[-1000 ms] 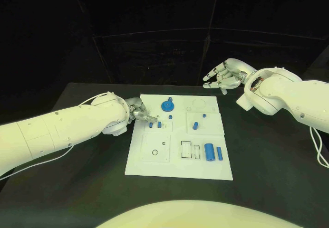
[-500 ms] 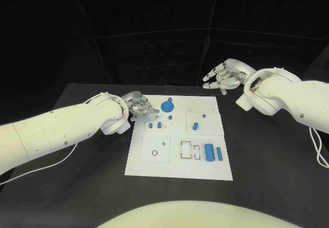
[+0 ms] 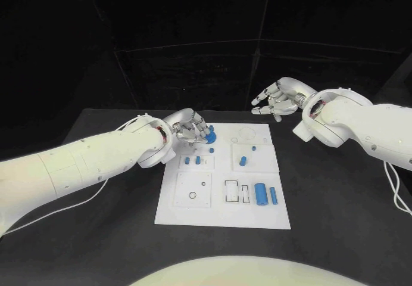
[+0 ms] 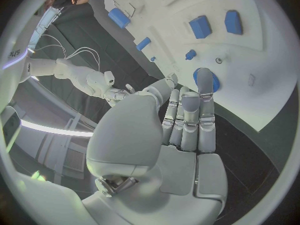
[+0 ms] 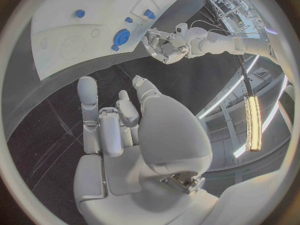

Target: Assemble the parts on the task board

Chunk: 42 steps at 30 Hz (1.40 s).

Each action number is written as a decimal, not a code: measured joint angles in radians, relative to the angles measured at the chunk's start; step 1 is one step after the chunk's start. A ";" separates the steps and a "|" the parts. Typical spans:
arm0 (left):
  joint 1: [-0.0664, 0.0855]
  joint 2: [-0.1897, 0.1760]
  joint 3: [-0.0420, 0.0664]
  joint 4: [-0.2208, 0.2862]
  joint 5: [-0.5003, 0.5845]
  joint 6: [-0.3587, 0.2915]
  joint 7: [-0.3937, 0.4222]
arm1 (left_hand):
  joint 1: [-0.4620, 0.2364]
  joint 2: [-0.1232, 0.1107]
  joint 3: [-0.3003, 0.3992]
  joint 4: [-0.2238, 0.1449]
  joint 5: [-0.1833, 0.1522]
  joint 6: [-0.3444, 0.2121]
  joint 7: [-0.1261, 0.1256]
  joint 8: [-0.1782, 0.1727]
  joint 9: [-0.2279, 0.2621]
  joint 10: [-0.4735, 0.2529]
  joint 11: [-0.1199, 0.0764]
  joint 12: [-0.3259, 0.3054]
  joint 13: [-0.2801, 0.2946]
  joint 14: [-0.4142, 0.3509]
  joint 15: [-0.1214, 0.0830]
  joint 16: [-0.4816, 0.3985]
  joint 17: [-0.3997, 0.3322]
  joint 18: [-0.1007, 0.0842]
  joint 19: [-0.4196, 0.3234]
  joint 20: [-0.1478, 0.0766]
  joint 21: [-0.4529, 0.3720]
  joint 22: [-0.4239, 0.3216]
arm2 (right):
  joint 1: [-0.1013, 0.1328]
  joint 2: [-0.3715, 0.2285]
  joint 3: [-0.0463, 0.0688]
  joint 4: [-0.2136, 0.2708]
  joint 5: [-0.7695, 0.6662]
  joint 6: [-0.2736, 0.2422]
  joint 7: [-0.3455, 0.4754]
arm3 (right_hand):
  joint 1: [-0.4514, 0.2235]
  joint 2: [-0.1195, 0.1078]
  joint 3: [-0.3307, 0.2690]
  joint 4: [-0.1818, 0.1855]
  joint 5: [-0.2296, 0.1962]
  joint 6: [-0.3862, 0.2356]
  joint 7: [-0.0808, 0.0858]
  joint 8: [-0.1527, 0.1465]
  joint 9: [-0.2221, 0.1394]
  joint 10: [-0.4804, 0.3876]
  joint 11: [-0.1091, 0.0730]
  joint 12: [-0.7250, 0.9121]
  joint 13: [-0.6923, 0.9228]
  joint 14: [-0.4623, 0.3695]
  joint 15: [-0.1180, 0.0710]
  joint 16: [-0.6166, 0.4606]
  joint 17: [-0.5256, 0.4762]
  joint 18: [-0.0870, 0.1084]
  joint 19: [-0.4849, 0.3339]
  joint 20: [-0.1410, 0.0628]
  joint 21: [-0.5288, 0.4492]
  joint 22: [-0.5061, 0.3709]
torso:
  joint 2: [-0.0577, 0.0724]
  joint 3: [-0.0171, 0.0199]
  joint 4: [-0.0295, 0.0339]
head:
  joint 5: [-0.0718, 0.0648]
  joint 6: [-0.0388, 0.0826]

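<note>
The white task board (image 3: 193, 211) lies in the middle of the black table. A round blue part (image 3: 209, 137) stands near its far left corner. My left hand (image 3: 190, 129) hovers just left of that part with its fingers stretched out and nothing in them. In the left wrist view one fingertip overlaps the round blue part (image 4: 207, 79). My right hand (image 3: 276, 98) hangs in the air beyond the board's far right corner, fingers spread and holding nothing. The right wrist view shows the right hand (image 5: 112, 130) well off the board (image 5: 62, 25).
Small blue parts (image 3: 198, 159) lie in the board's left middle field, and more (image 3: 244, 159) in the right middle field. Two blue cylinders (image 3: 261, 192) lie at the near right, beside rectangular slots (image 3: 233, 189). A white cable (image 3: 94, 193) trails under my left arm.
My left hand has moved from beside the small parts at the board's left edge toward the far end, up to the round blue part. The right hand has hardly moved.
</note>
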<state>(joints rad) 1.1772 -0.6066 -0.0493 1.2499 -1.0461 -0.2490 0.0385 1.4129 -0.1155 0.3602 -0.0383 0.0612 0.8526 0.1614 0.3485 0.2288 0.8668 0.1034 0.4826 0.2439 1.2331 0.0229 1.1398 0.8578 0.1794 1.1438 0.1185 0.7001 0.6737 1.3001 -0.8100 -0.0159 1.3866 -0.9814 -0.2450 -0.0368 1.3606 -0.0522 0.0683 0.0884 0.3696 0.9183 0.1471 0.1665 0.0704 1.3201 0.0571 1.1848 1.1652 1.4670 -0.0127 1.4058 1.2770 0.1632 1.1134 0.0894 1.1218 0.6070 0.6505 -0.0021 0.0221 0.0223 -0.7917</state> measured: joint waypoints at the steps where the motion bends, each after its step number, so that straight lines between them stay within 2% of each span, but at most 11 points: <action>1: 0.001 0.007 0.000 -0.006 -0.021 0.002 0.007 | -0.008 -0.008 0.003 0.001 0.000 0.006 0.001 -0.008 -0.010 0.001 -0.001 -0.012 -0.014 0.024 0.000 0.021 0.019 0.000 0.013 0.000 0.006 0.001 | 0.000 0.000 0.000 0.000 0.000 0.000 0.000 | 0.000 0.000 0.000 0.000 0.000 0.000 0.000 0.000 0.000 0.000 0.000 0.000 0.000 0.000 0.000 0.000 0.000 0.000 0.000 0.000 0.000 0.000 | 0.000 0.0000 -0.0002 | 0.000 0.001; 3: 0.004 0.025 -0.003 -0.019 -0.071 0.007 0.014 | -0.030 -0.026 0.000 0.004 0.000 0.018 -0.004 -0.026 -0.032 0.016 -0.002 -0.030 -0.040 0.084 -0.002 0.080 0.084 0.000 0.048 0.001 0.018 0.003 | 0.000 0.000 0.000 0.000 0.000 0.000 0.000 | 0.000 0.000 0.000 0.000 0.000 0.000 0.000 0.000 0.000 0.000 0.000 0.000 0.000 0.000 0.000 0.000 0.000 0.000 0.000 0.000 0.000 0.000 | 0.000 -0.0001 -0.0002 | -0.002 0.002; 5: 0.006 0.038 -0.008 -0.028 -0.111 0.012 0.014 | -0.054 -0.033 -0.013 0.013 0.000 0.027 -0.006 -0.039 -0.050 0.025 -0.003 -0.039 -0.060 0.132 -0.004 0.131 0.143 0.000 0.081 0.000 0.030 0.006 | 0.000 0.001 0.000 0.000 0.000 0.000 0.000 | 0.000 0.000 0.000 0.000 0.000 0.000 0.000 0.000 0.000 0.000 0.000 0.000 0.000 0.000 0.000 0.000 0.000 0.000 0.000 0.000 0.000 0.000 | 0.000 -0.0002 -0.0002 | -0.003 0.003; 7: 0.008 0.054 -0.013 -0.039 -0.154 0.021 0.009 | -0.066 -0.037 -0.037 0.018 0.000 0.036 -0.004 -0.054 -0.067 0.027 -0.005 -0.046 -0.079 0.169 -0.007 0.174 0.195 0.000 0.123 -0.003 0.073 0.045 | 0.000 0.002 0.000 0.000 0.000 0.000 0.000 | 0.000 0.000 0.000 0.000 0.000 0.000 0.000 0.000 0.000 0.000 0.000 0.000 0.000 0.000 0.000 0.000 0.000 0.000 0.000 0.000 0.000 0.000 | 0.001 -0.0003 -0.0002 | -0.003 0.004; 10: 0.011 0.073 -0.018 -0.053 -0.204 0.036 -0.007 | -0.071 -0.032 -0.059 0.021 0.000 0.045 -0.006 -0.062 -0.081 0.034 -0.005 -0.047 -0.093 0.195 -0.010 0.204 0.233 0.000 0.161 -0.006 0.126 0.096 | 0.000 0.004 0.000 0.000 0.000 0.000 0.000 | 0.000 0.000 0.000 0.000 0.000 0.000 0.000 0.000 0.000 0.000 0.000 0.000 0.000 0.000 0.000 0.000 0.000 0.000 0.000 0.000 0.000 0.000 | 0.001 -0.0004 -0.0002 | -0.003 0.004; 15: 0.012 0.096 -0.021 -0.073 -0.256 0.062 -0.033 | -0.071 -0.032 -0.065 0.019 0.000 0.053 -0.007 -0.069 -0.093 0.034 -0.005 -0.053 -0.106 0.197 -0.012 0.207 0.236 0.000 0.176 -0.009 0.143 0.112 | 0.000 0.006 0.000 -0.001 0.000 0.000 0.000 | 0.000 0.000 0.000 0.000 0.000 0.000 0.000 0.000 0.000 0.000 0.000 0.000 0.000 0.000 0.000 0.000 0.000 0.000 0.000 0.000 0.000 0.000 | 0.001 -0.0005 -0.0002 | -0.003 0.003; 19: 0.013 0.111 -0.023 -0.084 -0.284 0.086 -0.051 | -0.069 -0.023 -0.068 0.016 0.000 0.068 -0.012 -0.076 -0.102 0.044 -0.008 -0.058 -0.118 0.206 -0.014 0.214 0.242 0.000 0.194 -0.012 0.162 0.131 | 0.000 0.008 0.000 -0.002 0.000 0.000 0.000 | 0.000 0.000 0.000 0.000 0.000 0.000 0.000 0.000 0.000 0.000 0.000 0.000 0.000 0.000 0.000 0.000 0.000 0.000 0.000 0.000 0.000 0.000 | 0.001 -0.0010 -0.0002 | -0.005 0.002; 21: 0.013 0.119 -0.025 -0.090 -0.296 0.098 -0.058 | -0.068 -0.021 -0.069 0.015 0.000 0.071 -0.011 -0.076 -0.106 0.047 -0.010 -0.061 -0.122 0.209 -0.017 0.217 0.242 -0.012 0.197 -0.013 0.166 0.137 | 0.000 0.008 0.000 -0.003 0.000 0.000 0.000 | 0.000 0.000 0.000 0.000 0.000 0.000 0.000 0.000 0.000 0.000 0.000 0.000 0.000 0.000 0.000 0.000 0.000 0.000 0.000 0.000 0.000 0.000 | 0.001 -0.0011 -0.0001 | -0.005 0.002; 35: 0.013 0.151 -0.032 -0.130 -0.345 0.156 -0.090 | -0.049 0.006 -0.066 0.009 0.000 0.109 -0.017 -0.090 -0.126 0.089 -0.018 -0.078 -0.151 0.223 -0.024 0.223 0.242 -0.011 0.232 -0.019 0.214 0.187 | 0.000 0.013 0.000 -0.004 0.000 0.000 0.001 | 0.000 0.000 0.003 0.003 0.005 -0.004 0.004 0.000 0.000 0.000 0.000 0.000 0.000 0.000 0.000 0.000 0.000 0.000 0.000 0.000 0.000 0.000 | 0.000 -0.0012 0.0009 | -0.008 -0.002; 37: 0.013 0.155 -0.033 -0.134 -0.349 0.162 -0.094 | -0.048 0.008 -0.059 0.005 0.000 0.112 -0.020 -0.093 -0.129 0.092 -0.015 -0.084 -0.155 0.223 -0.024 0.223 0.242 -0.025 0.233 -0.021 0.214 0.189 | 0.000 0.014 0.000 -0.005 0.000 0.000 0.001 | 0.000 0.000 0.003 0.003 0.005 -0.004 0.004 0.000 0.000 0.000 0.000 0.000 0.000 0.000 0.000 0.000 0.000 0.000 0.000 0.000 0.000 0.000 | 0.000 -0.0012 0.0009 | -0.008 -0.002; 42: 0.013 0.164 -0.035 -0.147 -0.358 0.174 -0.103 | -0.043 0.012 -0.042 0.002 0.000 0.119 -0.020 -0.100 -0.136 0.103 -0.017 -0.092 -0.165 0.223 -0.024 0.223 0.240 -0.026 0.235 -0.022 0.214 0.192 | 0.000 0.015 0.000 -0.005 0.000 0.000 0.001 | 0.000 0.000 0.003 0.003 0.005 -0.004 0.004 0.000 0.000 0.000 0.000 0.000 0.000 0.000 0.000 0.000 0.000 0.000 0.000 0.000 0.000 0.000 | 0.000 -0.0011 0.0009 | -0.009 -0.003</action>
<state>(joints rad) 1.1898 -0.4422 -0.0840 1.1032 -1.4040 -0.0749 -0.0649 1.3694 -0.1037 0.3181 -0.0361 0.0616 0.9713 0.1417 0.2489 0.0928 0.9699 0.0868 0.3908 0.0786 1.4565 -0.0015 1.3625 1.0976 0.1539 1.3784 0.0962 0.9143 0.8659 1.3001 -0.7954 -0.0159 1.3815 -0.9814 -0.2449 -0.0359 1.3606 -0.0523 0.0710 0.0912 0.3747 0.9146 0.1507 0.1665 0.0704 1.3201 0.0571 1.1848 1.1654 1.4670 -0.0127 1.4058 1.2770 0.1633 1.1134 0.0894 1.1218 0.6073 0.6506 -0.0032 0.0230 0.0134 -0.7946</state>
